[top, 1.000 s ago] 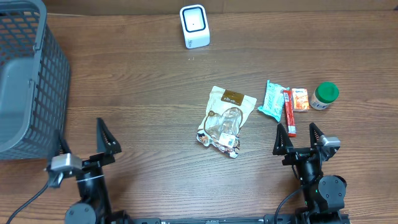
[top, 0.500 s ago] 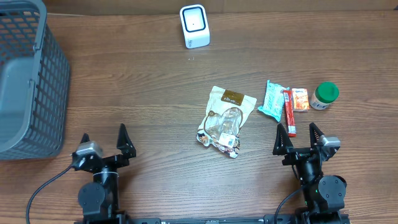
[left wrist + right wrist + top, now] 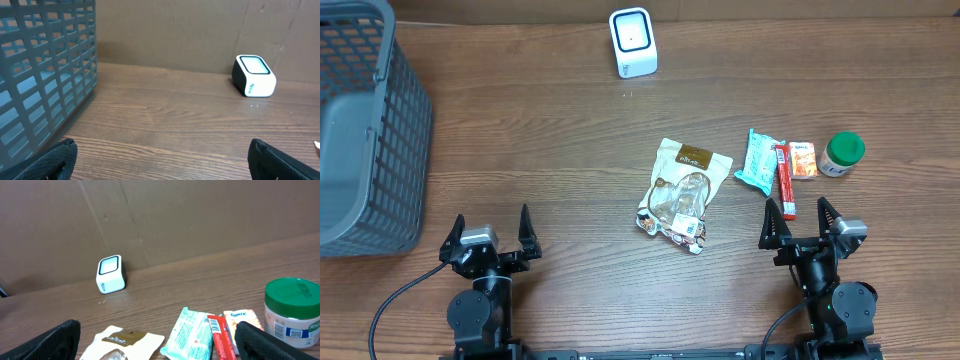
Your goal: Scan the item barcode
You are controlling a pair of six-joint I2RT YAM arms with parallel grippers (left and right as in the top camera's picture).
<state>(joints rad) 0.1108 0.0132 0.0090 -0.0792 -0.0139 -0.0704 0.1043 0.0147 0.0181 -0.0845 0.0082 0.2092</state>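
A white barcode scanner (image 3: 633, 42) stands at the table's far edge; it also shows in the left wrist view (image 3: 255, 82) and the right wrist view (image 3: 110, 274). The items lie right of centre: a cream snack bag (image 3: 682, 195), a teal packet (image 3: 760, 160), a red stick (image 3: 786, 180) with its barcode facing up, a small orange packet (image 3: 803, 160) and a green-lidded jar (image 3: 842, 154). My left gripper (image 3: 490, 226) rests open at the near left, nothing between its fingers. My right gripper (image 3: 796, 212) stands open just short of the red stick, holding nothing.
A grey plastic basket (image 3: 360, 130) fills the far left corner, and its mesh wall (image 3: 45, 75) looms close on the left of the left wrist view. A brown cardboard wall backs the table behind the scanner.
The left gripper has shifted right and turned from a leftward slant to face straight toward the far edge. The right arm and all items have stayed put.
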